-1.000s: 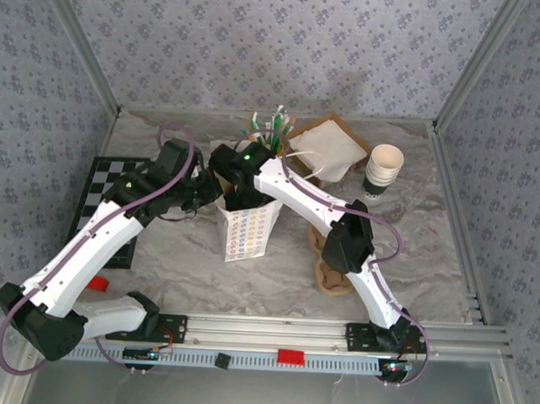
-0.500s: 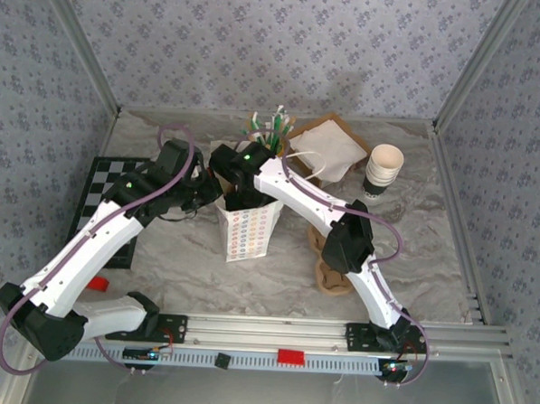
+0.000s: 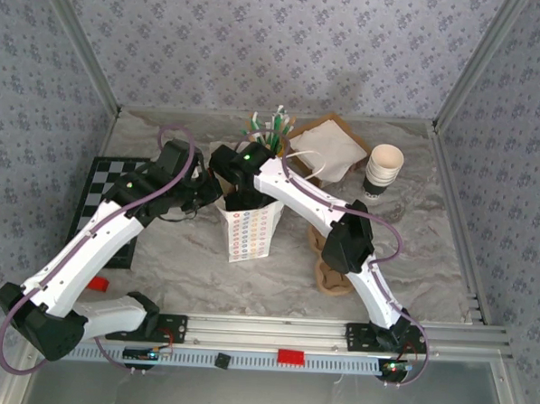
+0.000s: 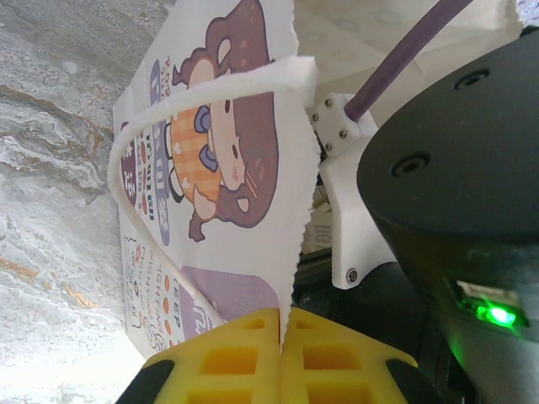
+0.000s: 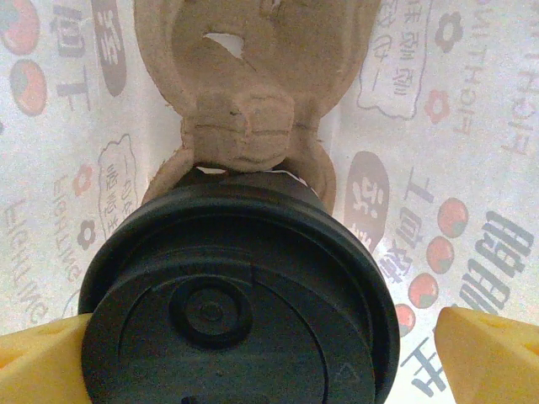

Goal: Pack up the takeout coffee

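A: At the paper bag [image 4: 210,168] rim, what grips?
B: One left gripper [image 4: 280,332], fingers pressed together on the edge. One right gripper [image 5: 268,353] inside, jaws wide apart, flanking one black-lidded cup [image 5: 236,295] on one cardboard carrier [image 5: 244,93].
A: Room?
B: Bag walls close either side. Bare table [image 3: 185,261] near-left of the bag. One cup stack [image 3: 383,172] far right.

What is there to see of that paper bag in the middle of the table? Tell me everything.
The paper bag is white, printed with small coloured shapes, lettering and a brown cartoon animal. It has a white paper-cord handle and a saw-toothed top edge. It stands upright and open on the marbled table. The left fingers pinch its top edge. Inside sit a moulded pulp carrier and a black-lidded cup, with the right fingers open on either side of the cup.
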Available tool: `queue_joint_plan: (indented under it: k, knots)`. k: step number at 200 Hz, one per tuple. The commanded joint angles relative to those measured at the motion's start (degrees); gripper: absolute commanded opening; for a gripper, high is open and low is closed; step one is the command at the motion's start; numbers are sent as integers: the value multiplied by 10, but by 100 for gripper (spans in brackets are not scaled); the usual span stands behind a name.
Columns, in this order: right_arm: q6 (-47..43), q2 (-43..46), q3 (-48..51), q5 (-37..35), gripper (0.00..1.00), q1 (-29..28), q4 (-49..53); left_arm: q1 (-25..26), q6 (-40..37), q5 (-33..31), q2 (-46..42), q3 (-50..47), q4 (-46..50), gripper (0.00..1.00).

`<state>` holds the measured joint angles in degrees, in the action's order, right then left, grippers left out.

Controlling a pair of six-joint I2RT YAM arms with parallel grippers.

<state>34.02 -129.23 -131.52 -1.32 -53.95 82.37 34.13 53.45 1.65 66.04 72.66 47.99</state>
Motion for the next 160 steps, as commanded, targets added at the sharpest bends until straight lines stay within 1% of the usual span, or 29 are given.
queue_joint_plan:
  k: [1, 160]
  knots:
    - [7, 13, -10, -18, 100, -5, 24, 0, 2, 3, 4, -2, 14, 0]
    - [11, 34, -37, -12, 100, -5, 42, -1, 0, -4, 12, 2, 22, 0]
